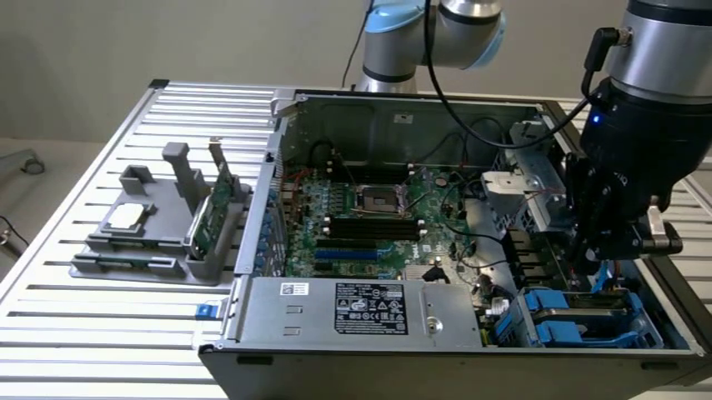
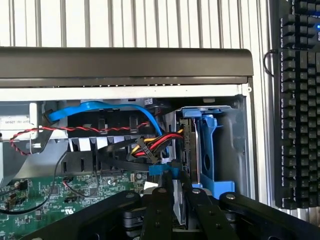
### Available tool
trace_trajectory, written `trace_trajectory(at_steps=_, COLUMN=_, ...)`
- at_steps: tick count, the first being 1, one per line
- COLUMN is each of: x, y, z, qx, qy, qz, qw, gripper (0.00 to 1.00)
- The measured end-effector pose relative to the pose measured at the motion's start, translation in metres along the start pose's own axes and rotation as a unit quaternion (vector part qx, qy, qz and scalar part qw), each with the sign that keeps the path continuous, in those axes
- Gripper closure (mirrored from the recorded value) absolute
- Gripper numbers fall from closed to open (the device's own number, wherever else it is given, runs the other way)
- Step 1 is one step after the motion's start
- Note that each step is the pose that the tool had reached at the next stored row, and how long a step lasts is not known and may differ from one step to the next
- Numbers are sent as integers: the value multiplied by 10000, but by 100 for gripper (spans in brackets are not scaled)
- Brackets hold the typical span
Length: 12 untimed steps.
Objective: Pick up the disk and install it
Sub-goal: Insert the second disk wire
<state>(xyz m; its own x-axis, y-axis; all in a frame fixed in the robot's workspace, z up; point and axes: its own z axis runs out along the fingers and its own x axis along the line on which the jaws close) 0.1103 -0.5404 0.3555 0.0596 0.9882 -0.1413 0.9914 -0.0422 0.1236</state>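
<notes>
Here's the gripper (image 1: 606, 268), hanging low over the corner of the open computer case (image 1: 333, 98) on the exterior view's right, just above the blue drive cage (image 1: 579, 321). The black wrist body blocks the tips from this side.

From the wrist camera the gripper (image 2: 179, 200) is much clearer. The two black fingers (image 2: 160, 210) are drawn in narrow, and a thin silver-grey slab stands on edge between them. That's the disk (image 2: 176, 202), upright, and both fingers press against its faces. A blue bracket tab (image 2: 162, 169) pokes out at its far end. The disk sits just beside the blue drive cage (image 2: 212, 155), at the edge of the case, close to a bundle of red, yellow and black power wires (image 2: 160, 142). A flat blue data cable (image 2: 100, 107) arcs across the bay behind them.

The green motherboard (image 1: 368, 217) fills the case floor, and the grey power supply (image 1: 368, 308) sits along the near wall. Well apart, out on the slatted metal surface (image 1: 89, 333), a grey holder (image 1: 156, 250) carries a green circuit card (image 1: 212, 221) standing upright and a small square silver chip (image 1: 125, 217) lying flat. A black keyboard (image 2: 300, 100) lies beside the case.
</notes>
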Motion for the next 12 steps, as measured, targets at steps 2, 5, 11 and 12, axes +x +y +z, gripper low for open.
trace_trajectory(at_steps=2, x=-8, y=1, z=1, qx=2, qy=16, qz=2, qw=10000, gripper=84)
trace_trajectory(at_steps=5, x=-25, y=2, z=3, qx=9, qy=34, qz=3, qw=10000, gripper=84)
trace_trajectory(at_steps=11, x=-132, y=27, z=33, qx=36, qy=193, qz=19, qw=9998, gripper=84)
trace_trajectory(at_steps=12, x=-152, y=28, z=40, qx=39, qy=233, qz=23, qw=9997, gripper=84)
